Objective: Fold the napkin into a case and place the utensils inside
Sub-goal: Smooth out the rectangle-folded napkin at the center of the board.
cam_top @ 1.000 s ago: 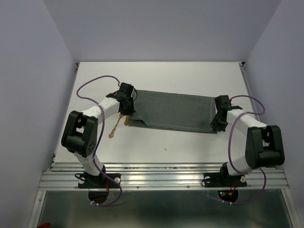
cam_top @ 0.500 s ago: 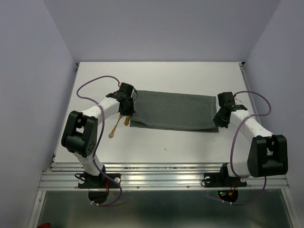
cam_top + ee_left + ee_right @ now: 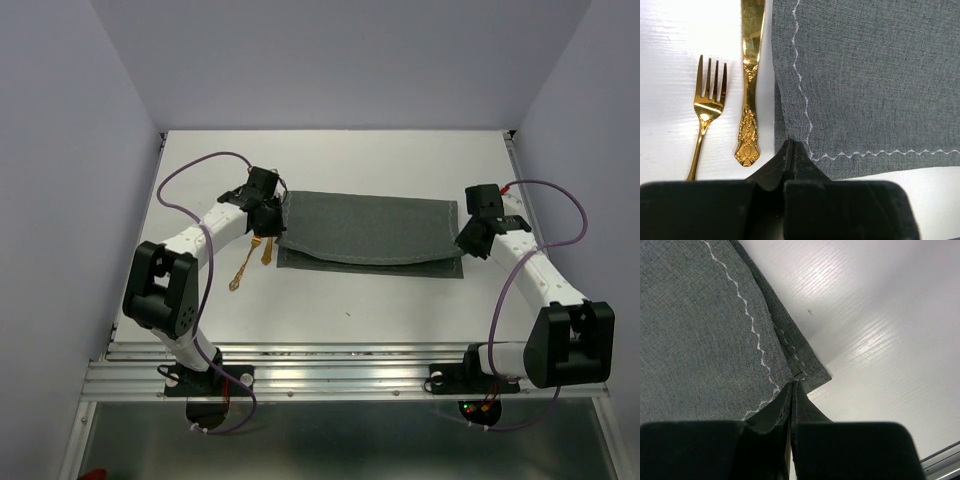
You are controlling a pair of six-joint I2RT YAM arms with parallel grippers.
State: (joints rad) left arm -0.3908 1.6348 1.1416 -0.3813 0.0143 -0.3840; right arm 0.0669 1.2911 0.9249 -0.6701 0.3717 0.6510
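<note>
A dark grey cloth napkin (image 3: pixel 370 232) with pale zigzag stitching lies folded lengthwise mid-way across the white table (image 3: pixel 340 160). The left gripper (image 3: pixel 790 147) is clamped on its left corner, and the right gripper (image 3: pixel 792 386) on its right corner. A slim gold fork (image 3: pixel 709 102) and gold knife (image 3: pixel 751 75) lie just beside its left edge.

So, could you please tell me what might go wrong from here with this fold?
Both the left gripper and right gripper pinch only the very corners of the napkin, so a corner could slip out. The knife lies right along the napkin's edge, so it may get dragged.
</note>
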